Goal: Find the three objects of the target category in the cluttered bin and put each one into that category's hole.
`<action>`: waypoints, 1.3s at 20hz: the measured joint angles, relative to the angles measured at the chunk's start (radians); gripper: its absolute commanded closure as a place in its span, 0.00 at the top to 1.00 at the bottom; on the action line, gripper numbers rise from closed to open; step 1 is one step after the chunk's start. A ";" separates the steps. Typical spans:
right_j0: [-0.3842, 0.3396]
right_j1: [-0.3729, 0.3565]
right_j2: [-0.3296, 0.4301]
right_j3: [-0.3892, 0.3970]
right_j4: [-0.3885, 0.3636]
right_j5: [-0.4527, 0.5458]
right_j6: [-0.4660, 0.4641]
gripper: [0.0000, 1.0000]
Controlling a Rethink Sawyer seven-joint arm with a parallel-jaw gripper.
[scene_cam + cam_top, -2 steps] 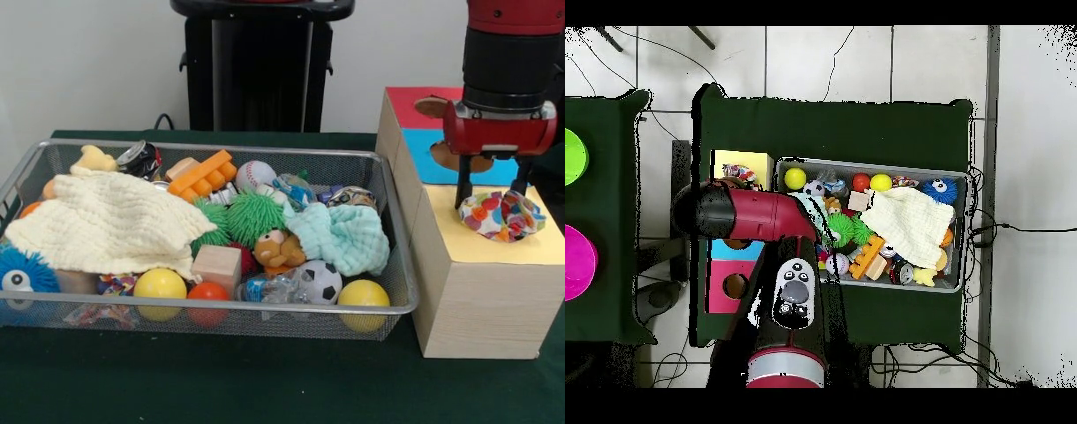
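Observation:
My gripper (492,201) hangs over the yellow panel (530,249) of the wooden sorting box. It is open, one finger on each side of a crumpled multicoloured cloth (505,217) that lies on that panel. A hole shows partly in the yellow panel, beneath the cloth. The cloth (741,178) shows again in the overhead view, just beyond the arm's red link (745,212), which hides the gripper there. In the wire bin (221,148) lie a large cream cloth (106,221) and a teal cloth (340,237) among toys.
The box also has a red panel with a hole (431,106) and a blue panel (422,157) whose hole the gripper partly covers. The bin holds green spiky balls (252,216), yellow balls (160,284), a soccer ball (316,281), a baseball (255,175) and a wooden block (216,265).

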State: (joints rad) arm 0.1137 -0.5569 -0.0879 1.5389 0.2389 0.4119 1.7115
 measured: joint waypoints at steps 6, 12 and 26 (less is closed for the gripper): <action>0.003 -0.003 -0.001 0.006 0.000 -0.002 0.000 1.00; 0.029 -0.020 -0.015 0.007 0.000 0.031 0.000 1.00; 0.060 -0.139 -0.077 -0.006 -0.006 0.330 0.000 1.00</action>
State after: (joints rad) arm 0.1736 -0.6958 -0.1649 1.5326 0.2329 0.7423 1.7115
